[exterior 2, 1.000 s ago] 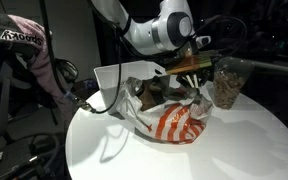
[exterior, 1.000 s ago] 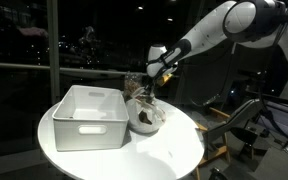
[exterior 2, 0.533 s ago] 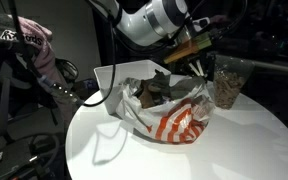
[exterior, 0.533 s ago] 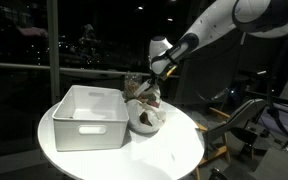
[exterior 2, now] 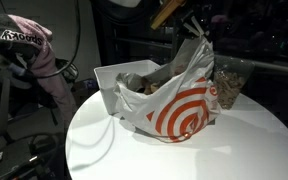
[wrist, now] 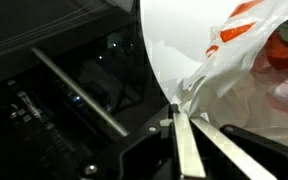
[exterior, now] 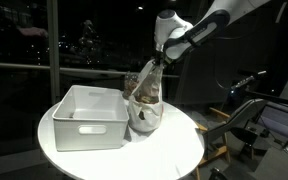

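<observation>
One round white table occupies the foreground in both exterior views.

1. Nearest item on it: a white plastic bag printed with a red bullseye, the mark facing the camera in an exterior view. Its base appears to rest on the table near the middle. Dark contents show through its open side; they cannot be identified.

2. Orientation of the bag: its top is gathered to a narrow point and pulled taut, so the long axis runs from the broad base up to that point. In an exterior view the axis leans, with the upper end tilted away from the bin and toward the arm.

3. Hand: closed narrow on the gathered top of the bag. The wrist view confirms it, with both fingers pressed together and thin white plastic pinched between them.

4. Just behind and beside the bag: a white rectangular bin, long side toward the camera and touching the bag at one end.

5. Farther back: a clear cup of brown material, just beside the bag.

6. Beyond the table edge: a pink and black garment hangs well apart from everything else.
</observation>
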